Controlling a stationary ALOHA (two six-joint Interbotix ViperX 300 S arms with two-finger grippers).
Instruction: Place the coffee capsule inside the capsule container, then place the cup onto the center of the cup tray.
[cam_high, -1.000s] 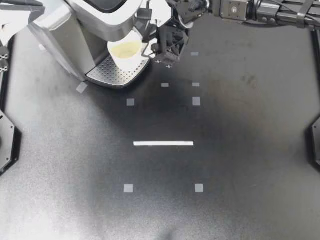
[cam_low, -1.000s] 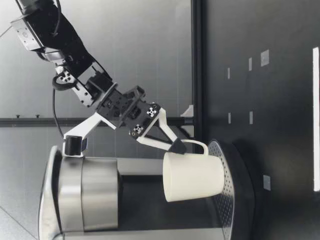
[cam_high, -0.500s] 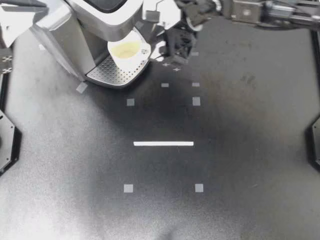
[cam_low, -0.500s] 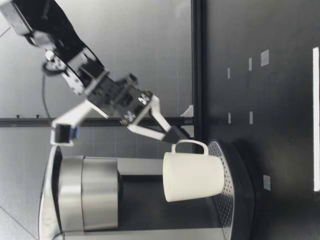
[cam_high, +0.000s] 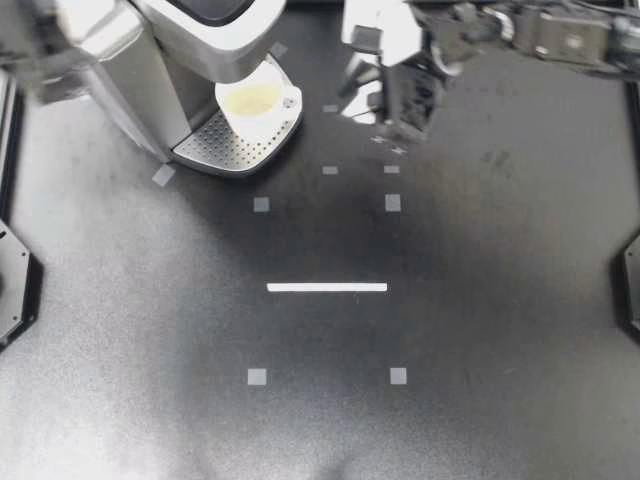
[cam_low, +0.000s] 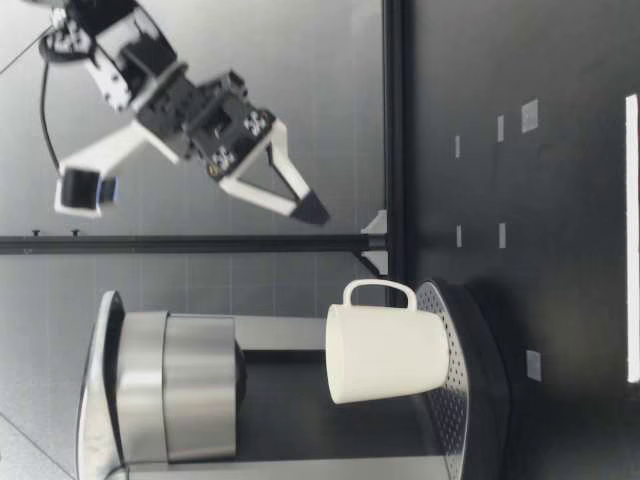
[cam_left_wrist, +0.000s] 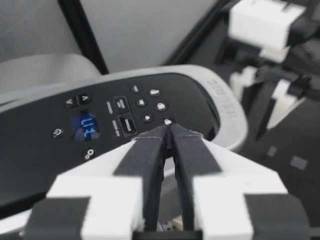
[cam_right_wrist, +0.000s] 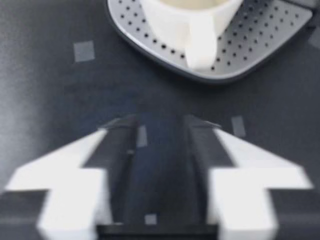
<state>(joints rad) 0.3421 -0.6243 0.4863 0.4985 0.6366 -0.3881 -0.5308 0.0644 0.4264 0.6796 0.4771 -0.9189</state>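
Black tabletop (cam_high: 450, 320): cup (cam_high: 252, 100) upright on cup tray (cam_high: 222, 150). Right gripper (cam_high: 385, 115) parted, empty, raised nearby. Left gripper (cam_left_wrist: 167, 131) pinched closed over control panel (cam_left_wrist: 100, 125).

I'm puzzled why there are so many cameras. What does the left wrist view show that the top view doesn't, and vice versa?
Only the left wrist view shows the buttons and lit display on the coffee machine, with my left gripper shut, pointing at them. Of the two, only the top view shows the cup standing on the perforated tray, and the white strip on the table. Both show the coffee machine and my right gripper.
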